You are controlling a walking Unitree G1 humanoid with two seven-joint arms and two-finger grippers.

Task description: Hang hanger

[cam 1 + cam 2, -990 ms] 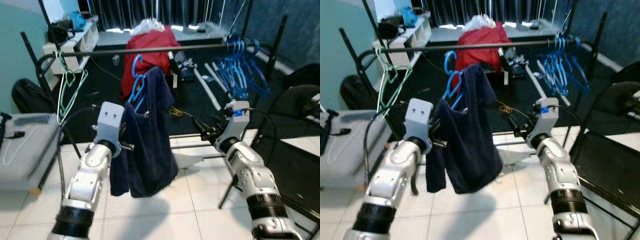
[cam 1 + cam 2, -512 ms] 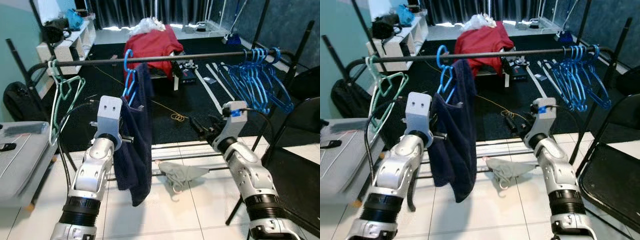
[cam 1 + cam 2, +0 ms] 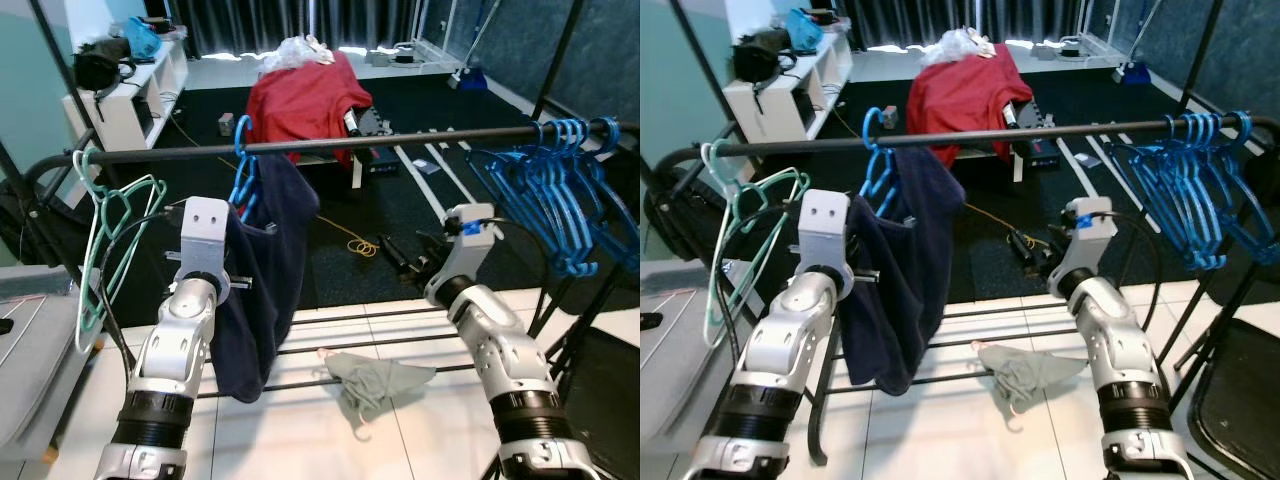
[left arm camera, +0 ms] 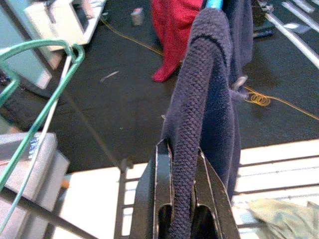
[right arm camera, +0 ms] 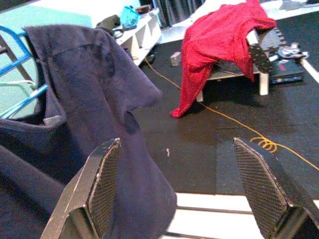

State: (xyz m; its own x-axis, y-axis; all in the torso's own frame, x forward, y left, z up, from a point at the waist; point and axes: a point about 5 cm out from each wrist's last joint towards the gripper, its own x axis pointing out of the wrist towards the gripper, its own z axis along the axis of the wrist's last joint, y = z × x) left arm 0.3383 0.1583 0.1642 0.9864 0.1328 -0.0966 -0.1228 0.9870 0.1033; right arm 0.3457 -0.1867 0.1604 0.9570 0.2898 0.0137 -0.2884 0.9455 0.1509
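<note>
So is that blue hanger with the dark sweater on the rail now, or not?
Not yet. The blue hanger's hook is held up at the rail, the navy garment draped below; the left gripper pinches its fabric.

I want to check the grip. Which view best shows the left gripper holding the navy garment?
The left wrist view: the left gripper closes on a fold of the navy garment, seen close up. The eye views show the garment hanging from a blue hanger held up at the rail, with the wrist block hiding the fingers.
</note>
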